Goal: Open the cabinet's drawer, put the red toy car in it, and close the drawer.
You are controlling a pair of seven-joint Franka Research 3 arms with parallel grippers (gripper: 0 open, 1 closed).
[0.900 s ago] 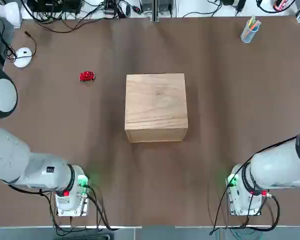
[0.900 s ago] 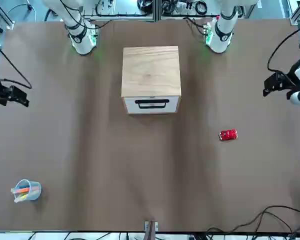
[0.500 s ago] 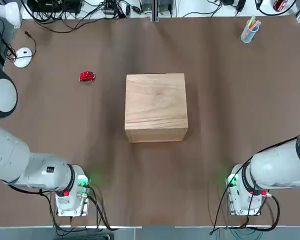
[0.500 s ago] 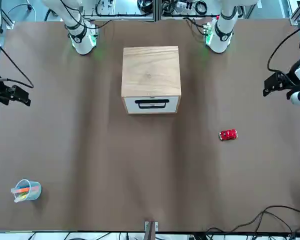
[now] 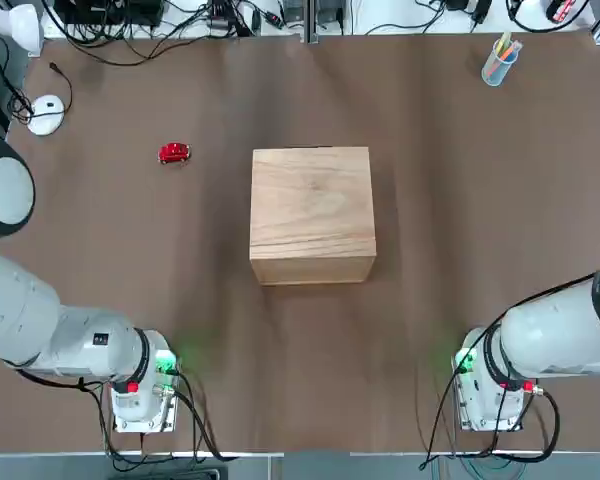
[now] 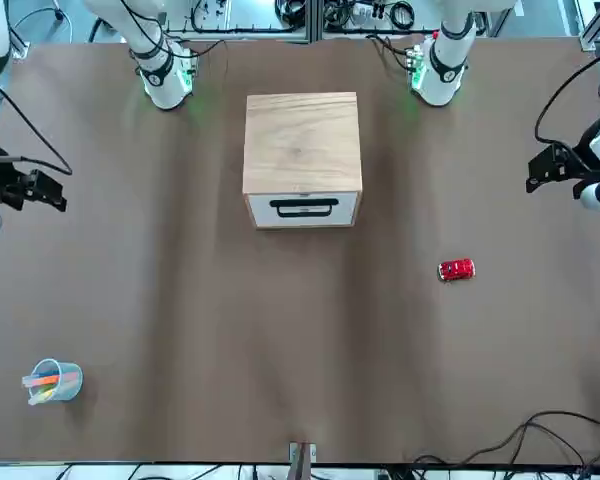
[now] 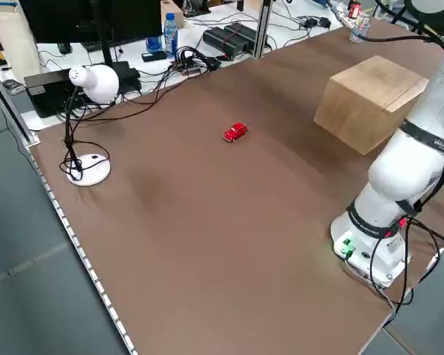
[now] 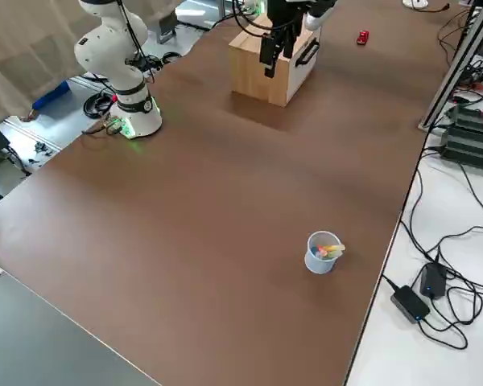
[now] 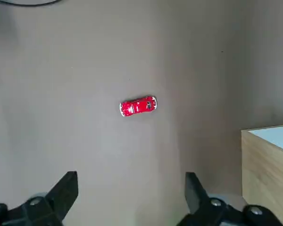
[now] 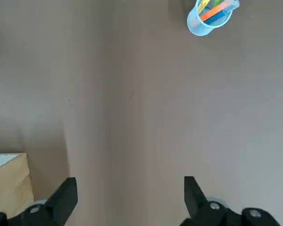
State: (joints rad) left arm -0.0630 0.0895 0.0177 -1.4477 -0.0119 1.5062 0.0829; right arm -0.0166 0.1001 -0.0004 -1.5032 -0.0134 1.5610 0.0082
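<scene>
The light-wood, cube-like cabinet [image 5: 312, 214] with visible grain is set near the middle of the brown table [image 5: 440, 200], between the two arms' bases. Its shallow drawer [image 6: 303, 209], marked by a small dark handle notch, is shut and is turned to the far side, away from the robot — so the handle can only be reached by stretching past the box. In the top view only the plain flat top and the blank near face are shown.

The tiny glossy red toy car [image 5: 174, 153] is seen lying on the bare table on the robot's left, well apart from the cabinet and about level with its far edge. Its long axis is laid across the table, roughly parallel to the drawer front; which end is the nose cannot be told. It is within the left arm's side, which suggests that arm is meant for the pick.

The left gripper [image 9: 132, 200] is held high above the car with its fingers spread wide and nothing between them. The right gripper [image 10: 127, 200] is likewise held wide and empty over bare table, with a blue cup of pens [image 10: 209, 15] farther off. A white desk lamp's round base [image 5: 45, 114] lies at the far left edge. Nothing of the task is judged begun — the drawer has yet to be pulled.
</scene>
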